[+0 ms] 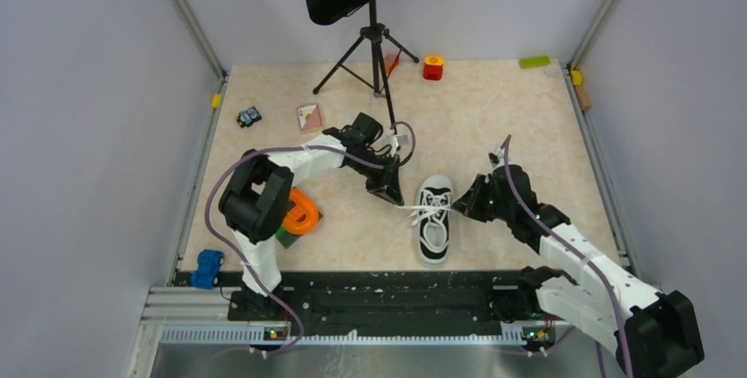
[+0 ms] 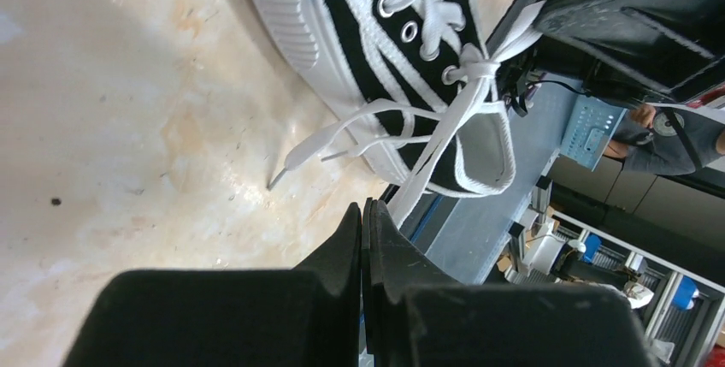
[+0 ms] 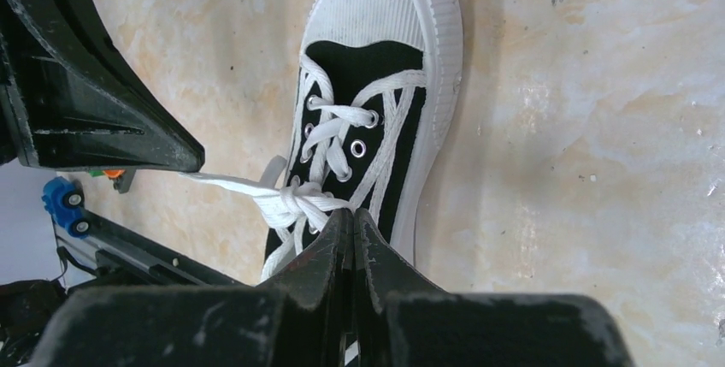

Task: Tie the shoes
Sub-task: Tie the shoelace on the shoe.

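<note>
Robotics lab test cell: plain walls (image 1: 88, 87) on aluminium framing (image 1: 188, 17) enclose the table (image 1: 493, 114); equipment racks (image 2: 598, 251) beyond left jaws.

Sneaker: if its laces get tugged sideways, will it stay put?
Probably not: the sneaker looks small and light, sitting loose on the smooth tabletop. Its wide flat sole suggests sliding, not tipping. The white laces look floppy, drooping where slack.

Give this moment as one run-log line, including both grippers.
left gripper: shut on laces | right gripper: shut on laces | laces: taut to both sides from knot | sneaker: upright
</note>
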Robot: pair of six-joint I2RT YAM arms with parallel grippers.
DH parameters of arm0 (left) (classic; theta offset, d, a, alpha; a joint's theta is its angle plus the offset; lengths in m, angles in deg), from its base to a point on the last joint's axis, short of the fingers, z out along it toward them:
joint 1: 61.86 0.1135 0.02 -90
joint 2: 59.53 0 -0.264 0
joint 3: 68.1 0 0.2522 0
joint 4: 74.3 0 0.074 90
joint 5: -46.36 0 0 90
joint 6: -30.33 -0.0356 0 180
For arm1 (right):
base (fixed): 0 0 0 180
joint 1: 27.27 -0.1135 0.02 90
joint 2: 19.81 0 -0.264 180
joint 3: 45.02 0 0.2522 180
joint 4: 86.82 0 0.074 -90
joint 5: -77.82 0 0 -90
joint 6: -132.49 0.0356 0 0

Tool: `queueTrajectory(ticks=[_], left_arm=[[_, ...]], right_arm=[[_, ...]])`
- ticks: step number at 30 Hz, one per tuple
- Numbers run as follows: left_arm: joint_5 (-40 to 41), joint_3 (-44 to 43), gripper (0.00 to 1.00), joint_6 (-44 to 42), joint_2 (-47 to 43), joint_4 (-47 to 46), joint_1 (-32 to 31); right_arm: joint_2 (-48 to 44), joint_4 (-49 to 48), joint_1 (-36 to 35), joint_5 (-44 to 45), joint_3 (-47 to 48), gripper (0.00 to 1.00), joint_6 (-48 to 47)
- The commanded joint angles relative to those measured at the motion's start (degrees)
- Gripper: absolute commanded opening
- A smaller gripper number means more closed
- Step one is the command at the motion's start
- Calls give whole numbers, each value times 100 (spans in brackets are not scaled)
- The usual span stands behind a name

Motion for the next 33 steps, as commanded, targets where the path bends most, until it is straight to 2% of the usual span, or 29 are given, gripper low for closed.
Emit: queueTrajectory(ticks=[1, 19, 33], left_arm=[[139, 233, 0, -185, -451, 33, 150], [280, 387, 0, -290, -403, 19, 271], [213, 1008, 0, -49, -178, -593, 329]], right_arm=[[-127, 20, -48, 262, -71, 0, 28], [-486, 537, -50, 960, -224, 0, -86], [-755, 565, -44, 1080, -667, 0, 101]])
